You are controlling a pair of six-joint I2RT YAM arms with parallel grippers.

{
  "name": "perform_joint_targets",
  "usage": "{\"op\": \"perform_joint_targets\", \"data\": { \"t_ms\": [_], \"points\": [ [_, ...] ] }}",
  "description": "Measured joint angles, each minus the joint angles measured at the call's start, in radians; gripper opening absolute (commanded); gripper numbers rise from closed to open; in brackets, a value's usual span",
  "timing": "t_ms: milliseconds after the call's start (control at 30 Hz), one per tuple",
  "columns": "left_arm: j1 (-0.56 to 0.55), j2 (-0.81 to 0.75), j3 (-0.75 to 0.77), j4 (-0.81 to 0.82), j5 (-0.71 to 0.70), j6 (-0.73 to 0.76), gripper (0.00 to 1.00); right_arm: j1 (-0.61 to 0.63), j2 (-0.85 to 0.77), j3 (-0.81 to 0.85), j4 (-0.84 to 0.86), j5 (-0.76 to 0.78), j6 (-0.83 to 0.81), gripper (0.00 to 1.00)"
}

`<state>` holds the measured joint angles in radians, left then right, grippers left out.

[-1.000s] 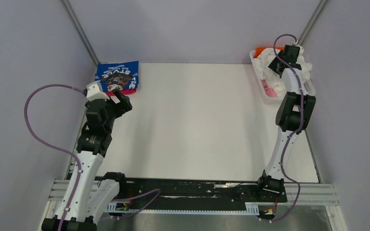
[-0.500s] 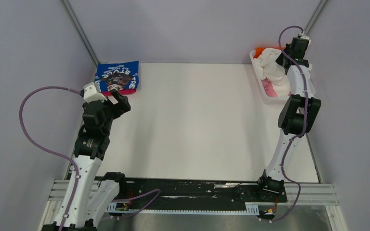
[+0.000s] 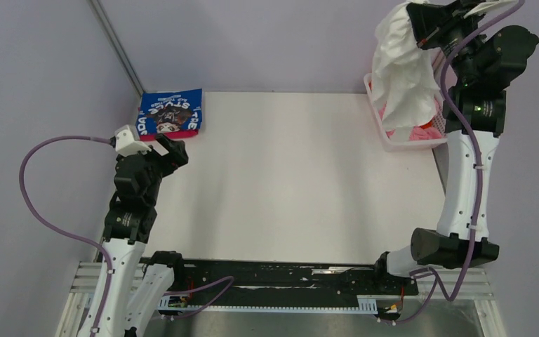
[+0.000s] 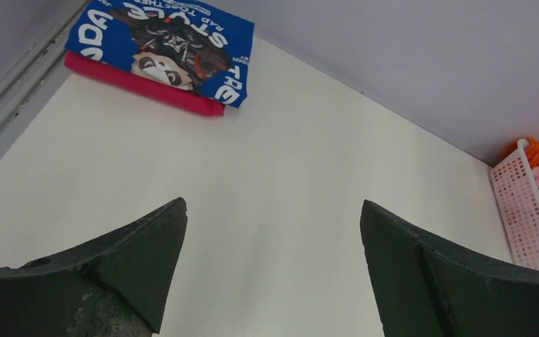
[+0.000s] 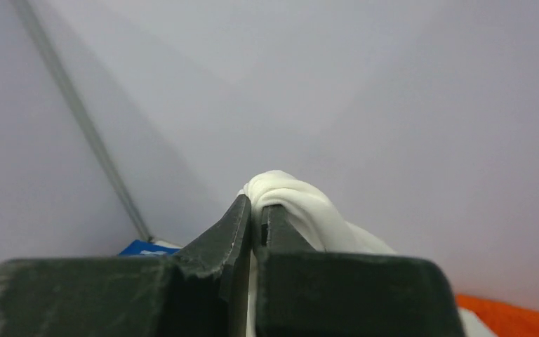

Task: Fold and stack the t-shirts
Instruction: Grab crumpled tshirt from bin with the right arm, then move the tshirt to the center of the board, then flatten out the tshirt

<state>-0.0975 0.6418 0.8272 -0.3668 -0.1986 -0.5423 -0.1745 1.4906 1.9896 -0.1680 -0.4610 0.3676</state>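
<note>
My right gripper [image 5: 256, 210] is clamped tight on a bunch of the white t-shirt [image 3: 401, 74], held high at 1 o'clock. The cloth hangs over the light pink basket [image 3: 408, 146]; I can't tell if the hem touches it. A pink t-shirt [image 3: 421, 131] lies in the basket. My left gripper [image 4: 274, 205] hovers at 9 o'clock, fingers wide apart, holding nothing. The blue t-shirt [image 3: 172, 112] sits folded at 11 o'clock on the table [image 3: 288, 182], atop a folded pink tee [image 4: 140, 83].
</note>
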Motion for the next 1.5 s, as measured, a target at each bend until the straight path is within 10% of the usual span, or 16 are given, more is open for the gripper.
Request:
{"op": "perform_joint_targets", "data": {
  "t_ms": [533,733,867,1067,1233,1500],
  "points": [
    [0.000,0.001,0.000,-0.066,-0.015,-0.059,1.00,0.393,0.045,-0.002,0.099,-0.486,0.188,0.00],
    [0.000,0.016,0.000,-0.080,-0.020,-0.082,1.00,0.393,-0.211,-0.541,0.166,-0.396,0.234,0.02],
    [0.000,0.070,0.000,-0.079,0.016,-0.089,1.00,0.343,-0.394,-0.905,0.072,-0.243,0.230,0.14],
    [0.000,0.232,-0.029,-0.065,0.182,-0.090,1.00,0.237,-0.422,-1.069,-0.222,0.239,0.149,0.99],
    [-0.004,0.410,-0.088,-0.045,0.335,-0.109,1.00,0.232,-0.409,-1.068,-0.363,0.549,0.140,1.00],
    [-0.102,0.716,-0.055,0.053,0.436,-0.106,0.91,0.295,-0.512,-1.105,-0.452,0.517,0.184,1.00]
  ]
}}
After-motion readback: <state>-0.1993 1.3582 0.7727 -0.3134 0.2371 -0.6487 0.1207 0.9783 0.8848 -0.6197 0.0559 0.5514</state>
